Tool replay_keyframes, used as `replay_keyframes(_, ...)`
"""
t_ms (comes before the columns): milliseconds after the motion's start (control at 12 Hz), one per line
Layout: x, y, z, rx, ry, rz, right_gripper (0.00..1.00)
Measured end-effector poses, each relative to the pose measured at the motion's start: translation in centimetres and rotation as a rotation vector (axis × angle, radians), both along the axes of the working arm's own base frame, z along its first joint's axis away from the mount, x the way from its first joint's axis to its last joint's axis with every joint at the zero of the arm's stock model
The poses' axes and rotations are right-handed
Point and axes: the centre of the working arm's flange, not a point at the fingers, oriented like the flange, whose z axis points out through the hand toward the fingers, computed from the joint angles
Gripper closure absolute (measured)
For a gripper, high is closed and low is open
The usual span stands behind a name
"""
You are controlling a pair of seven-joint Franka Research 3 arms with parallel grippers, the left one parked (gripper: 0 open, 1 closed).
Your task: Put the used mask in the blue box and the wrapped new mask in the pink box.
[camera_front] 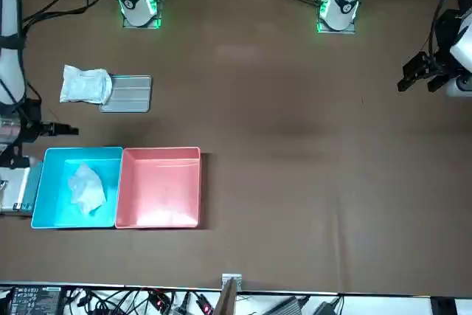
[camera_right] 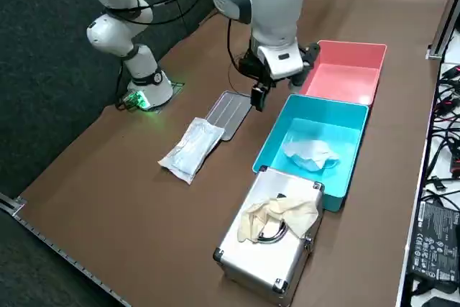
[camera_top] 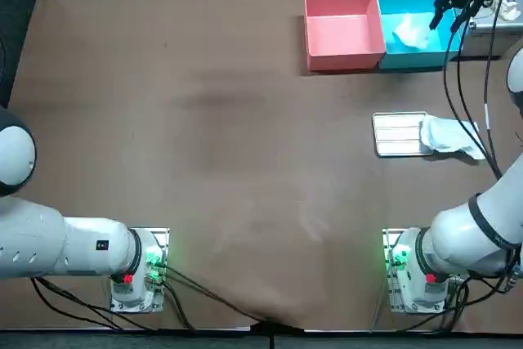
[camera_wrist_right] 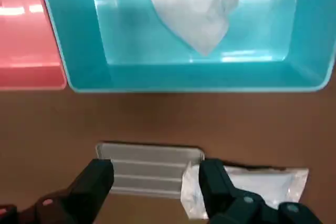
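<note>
The blue box (camera_top: 448,48) stands at the far right of the table, with the crumpled white used mask (camera_top: 411,34) lying inside it. The pink box (camera_top: 343,30) touches its left side and holds nothing. The wrapped new mask (camera_top: 448,135) lies nearer the robot, partly over a small silver tray (camera_top: 394,133). My right gripper (camera_top: 447,20) hangs open and empty above the blue box's near right edge. In the wrist view, the gripper (camera_wrist_right: 156,179) frames the tray (camera_wrist_right: 147,169), with the wrapped mask (camera_wrist_right: 262,184) beside one finger and the used mask (camera_wrist_right: 191,3) beyond.
A metal case (camera_right: 269,249) with pale gloves (camera_right: 277,213) on top stands against the blue box (camera_right: 316,124) on its outer side. Cables and gear line the table's far edge. Bare brown tabletop (camera_top: 204,120) spreads to the left.
</note>
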Motion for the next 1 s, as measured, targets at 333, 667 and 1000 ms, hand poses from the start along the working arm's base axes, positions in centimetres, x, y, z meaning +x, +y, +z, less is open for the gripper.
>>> replay_keyframes(333, -3.0, 7.4, -1.7, -0.237, 0.143, 0.085, 0.00)
replay_keyframes(667, -7.4, 10.7, -7.1, -0.340, 0.183, 0.152, 0.00)
replay_keyframes(1000, -13.5, 8.9, -11.6, -0.419, 0.217, 0.223, 0.00)
